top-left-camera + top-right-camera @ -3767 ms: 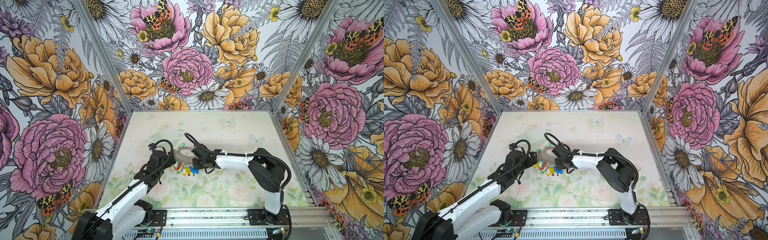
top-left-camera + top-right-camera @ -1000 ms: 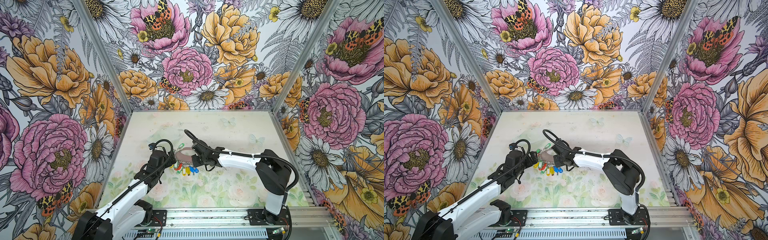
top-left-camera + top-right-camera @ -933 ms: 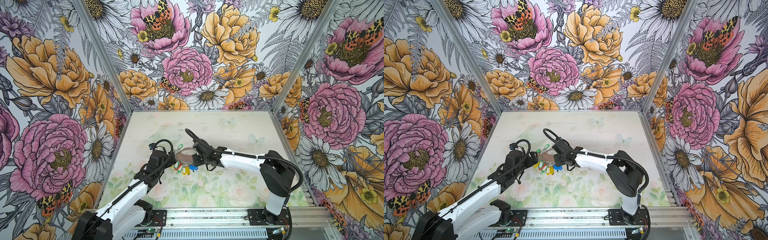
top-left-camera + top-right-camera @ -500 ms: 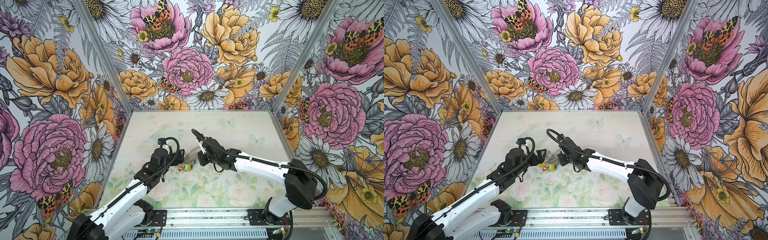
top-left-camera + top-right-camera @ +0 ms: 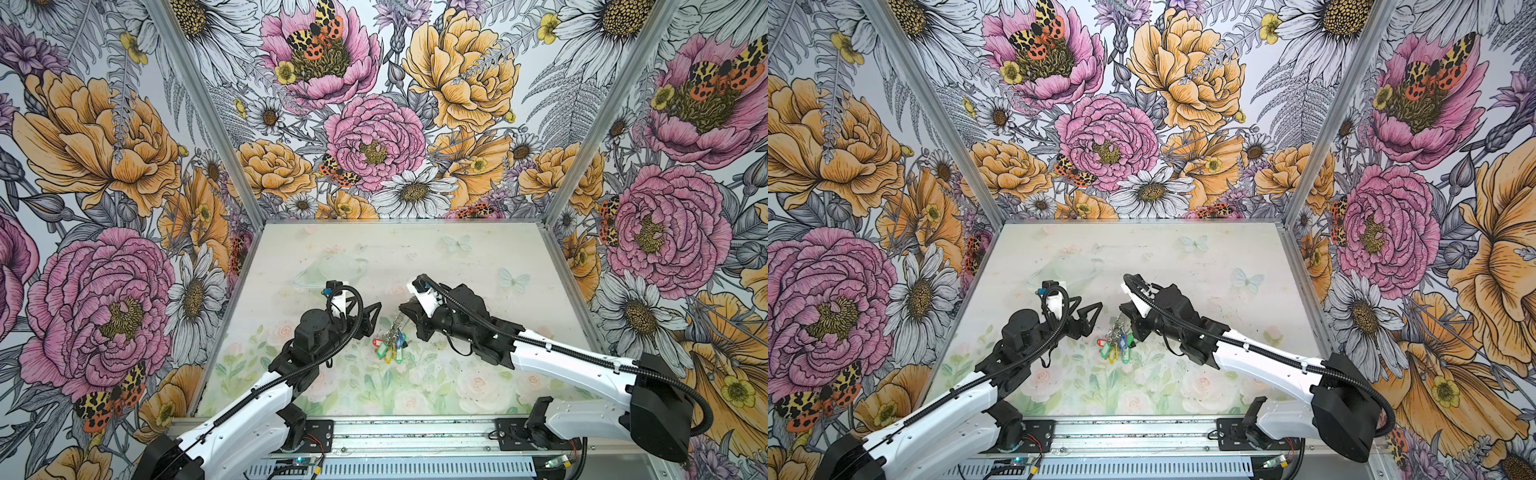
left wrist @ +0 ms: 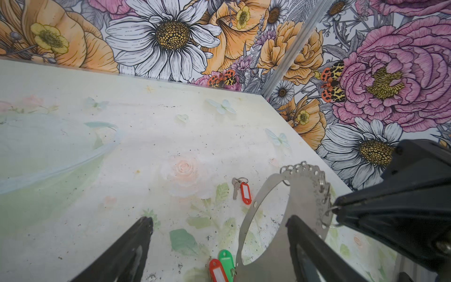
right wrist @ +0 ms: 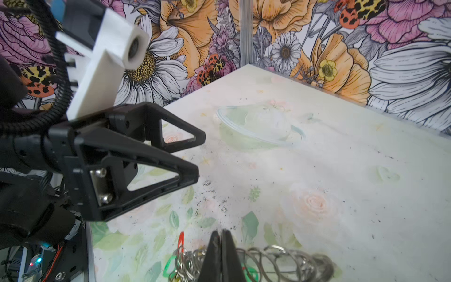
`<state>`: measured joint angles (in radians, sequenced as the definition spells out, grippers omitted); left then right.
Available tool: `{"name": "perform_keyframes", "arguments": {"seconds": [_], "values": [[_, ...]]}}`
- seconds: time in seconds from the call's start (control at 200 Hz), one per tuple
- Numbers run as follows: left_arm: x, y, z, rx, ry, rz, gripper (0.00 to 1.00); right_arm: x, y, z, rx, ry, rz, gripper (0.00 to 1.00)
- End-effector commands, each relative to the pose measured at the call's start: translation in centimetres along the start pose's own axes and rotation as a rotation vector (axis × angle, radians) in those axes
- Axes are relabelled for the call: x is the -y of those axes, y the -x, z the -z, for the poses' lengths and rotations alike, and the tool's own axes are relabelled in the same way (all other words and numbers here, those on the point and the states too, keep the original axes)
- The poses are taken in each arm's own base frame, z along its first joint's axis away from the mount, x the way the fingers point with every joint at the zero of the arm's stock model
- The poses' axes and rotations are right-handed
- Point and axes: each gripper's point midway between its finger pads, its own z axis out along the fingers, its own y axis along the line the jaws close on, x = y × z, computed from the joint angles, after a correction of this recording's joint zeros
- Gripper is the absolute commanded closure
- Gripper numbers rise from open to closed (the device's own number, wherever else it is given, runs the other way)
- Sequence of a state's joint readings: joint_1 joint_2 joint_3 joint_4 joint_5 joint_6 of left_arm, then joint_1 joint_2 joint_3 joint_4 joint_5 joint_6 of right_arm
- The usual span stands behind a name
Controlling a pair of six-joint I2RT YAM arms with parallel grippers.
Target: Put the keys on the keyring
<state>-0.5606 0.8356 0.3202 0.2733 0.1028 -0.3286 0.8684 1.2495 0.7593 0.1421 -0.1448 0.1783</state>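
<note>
Coloured tags (image 5: 388, 347): red, green, yellow and blue, bunched at the low end of the keyring.
Keyring (image 6: 307, 195): grey plate, raised and tilted, hung by one small edge ring.
Right end effector (image 6: 338, 211): pinched tight on that ring.
Left end effector (image 5: 372, 318): jaws spread wide, empty, just beside the plate.
Key (image 6: 244, 191): with its red tag, flat on the counter (image 5: 457, 257) beyond the plate, apart from both end effectors.

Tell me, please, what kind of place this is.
Probably a robot test booth: the left arm and right arm are bolted to a metal rail, and flower-printed walls on aluminium posts enclose the small table.
</note>
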Motion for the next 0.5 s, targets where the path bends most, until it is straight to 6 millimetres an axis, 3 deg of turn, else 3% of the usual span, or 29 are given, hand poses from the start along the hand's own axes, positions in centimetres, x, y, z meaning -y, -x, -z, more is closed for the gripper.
{"name": "perform_keyframes", "arguments": {"seconds": [0.0,0.25,0.345,0.495], "values": [[2.5,0.8,0.0,0.041,-0.115,-0.082,0.16,-1.0,4.1,1.4,0.18,0.062,0.044,1.0],[5.2,-1.9,0.2,0.023,-0.233,-0.189,0.21,-1.6,4.6,2.5,0.287,0.139,0.036,1.0],[6.0,-2.3,0.4,0.032,-0.284,-0.243,0.36,-1.8,4.7,2.9,0.306,0.158,0.039,1.0],[6.1,-2.7,0.3,0.024,-0.294,-0.269,0.37,-1.9,4.4,3.5,0.314,0.177,0.041,1.0]]}}
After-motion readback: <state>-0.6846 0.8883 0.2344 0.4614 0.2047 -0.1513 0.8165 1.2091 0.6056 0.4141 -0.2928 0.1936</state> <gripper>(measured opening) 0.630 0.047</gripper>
